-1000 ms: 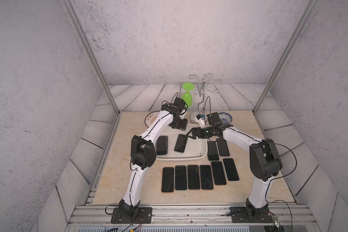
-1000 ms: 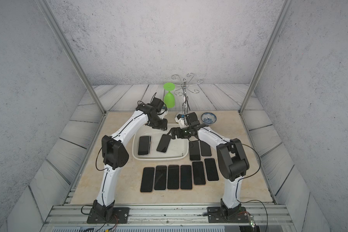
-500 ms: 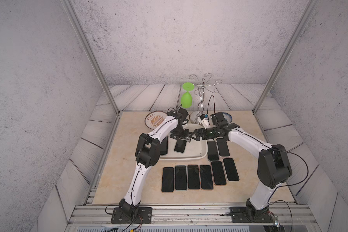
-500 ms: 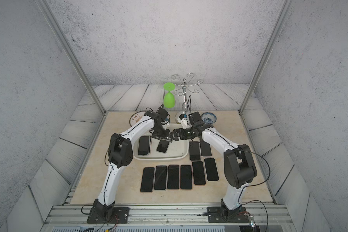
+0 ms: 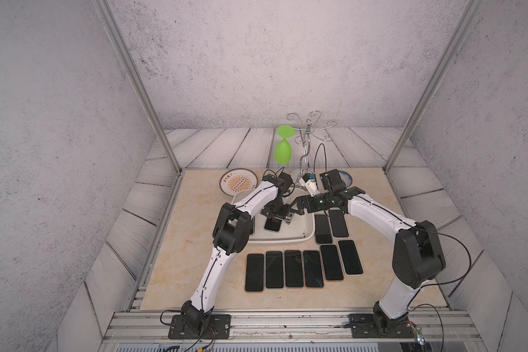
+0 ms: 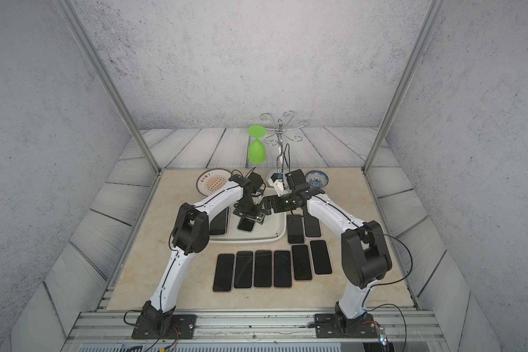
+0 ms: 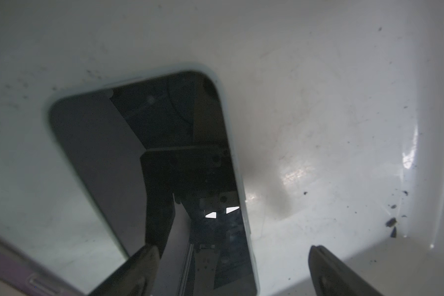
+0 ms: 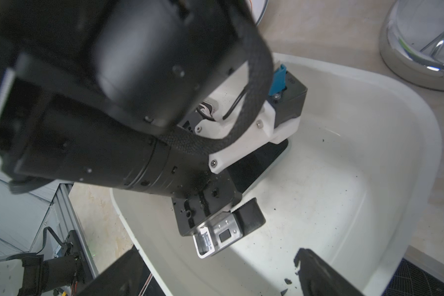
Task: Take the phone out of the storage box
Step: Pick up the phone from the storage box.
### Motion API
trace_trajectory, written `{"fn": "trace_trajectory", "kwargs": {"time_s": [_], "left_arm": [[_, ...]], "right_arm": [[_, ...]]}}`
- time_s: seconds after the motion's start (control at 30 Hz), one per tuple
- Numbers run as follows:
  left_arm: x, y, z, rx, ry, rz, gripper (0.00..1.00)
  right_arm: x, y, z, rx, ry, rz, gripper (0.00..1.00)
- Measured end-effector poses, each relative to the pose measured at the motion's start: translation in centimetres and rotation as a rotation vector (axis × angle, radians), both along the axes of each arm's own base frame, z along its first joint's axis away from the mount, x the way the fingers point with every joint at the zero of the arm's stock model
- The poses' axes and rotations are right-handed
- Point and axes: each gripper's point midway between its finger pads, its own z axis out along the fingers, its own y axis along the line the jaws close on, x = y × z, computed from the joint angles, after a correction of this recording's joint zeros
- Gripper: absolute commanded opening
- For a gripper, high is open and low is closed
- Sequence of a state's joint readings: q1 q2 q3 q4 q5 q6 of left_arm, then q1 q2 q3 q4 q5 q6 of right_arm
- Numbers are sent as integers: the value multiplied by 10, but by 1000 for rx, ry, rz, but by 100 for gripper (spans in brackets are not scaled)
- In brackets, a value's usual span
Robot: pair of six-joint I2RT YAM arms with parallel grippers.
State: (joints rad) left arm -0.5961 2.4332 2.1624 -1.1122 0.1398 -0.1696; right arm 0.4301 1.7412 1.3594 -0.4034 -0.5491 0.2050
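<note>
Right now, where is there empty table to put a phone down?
Bare table lies left of the storage box and the row of phones, out to the table's edge. A thin strip runs in front of that row. It is crowded in the box, where the left gripper and right gripper meet, and beside it, by two more phones.
</note>
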Motion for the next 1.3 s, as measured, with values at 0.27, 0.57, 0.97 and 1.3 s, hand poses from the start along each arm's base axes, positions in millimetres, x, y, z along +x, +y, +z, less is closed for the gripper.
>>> {"fn": "trace_trajectory", "kwargs": {"time_s": [0.27, 0.57, 0.97, 1.3], "left_arm": [[17, 15, 56, 3, -154, 50, 98], [29, 11, 49, 16, -173, 54, 98], [17, 21, -11, 113, -56, 54, 98], [18, 17, -16, 103, -36, 37, 67]], "right_arm": [[-1, 0, -1, -2, -3, 14, 99], [-4, 2, -3, 3, 8, 29, 99], [-8, 0, -7, -15, 15, 45, 99], [-8, 0, -7, -16, 11, 49, 99]]}}
